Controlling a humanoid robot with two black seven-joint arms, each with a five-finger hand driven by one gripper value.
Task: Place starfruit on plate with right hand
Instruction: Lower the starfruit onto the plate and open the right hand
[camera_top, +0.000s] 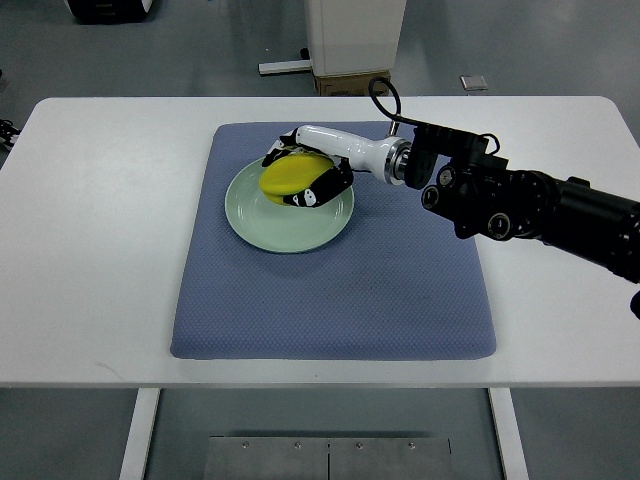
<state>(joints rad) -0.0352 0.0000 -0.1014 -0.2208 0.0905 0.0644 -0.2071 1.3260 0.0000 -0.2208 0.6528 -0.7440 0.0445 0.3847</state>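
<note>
Right arm comes in from the right edge: black forearm, then silver wrist joint, then white hand shell pointing left. Right hand (305, 175) is curled, fingers (318, 194) wrapped around the starfruit (290, 174); black fingertips show on its near and far sides. Thumb side cannot be made out.

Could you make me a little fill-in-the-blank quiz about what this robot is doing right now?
1. The right hand is closed around a yellow ____.
2. The fruit is held over a pale green ____.
3. The plate sits on a ____ mat laid on the white table.
4. The working arm enters from the picture's ____ edge.

Missing words: starfruit; plate; blue; right
</note>
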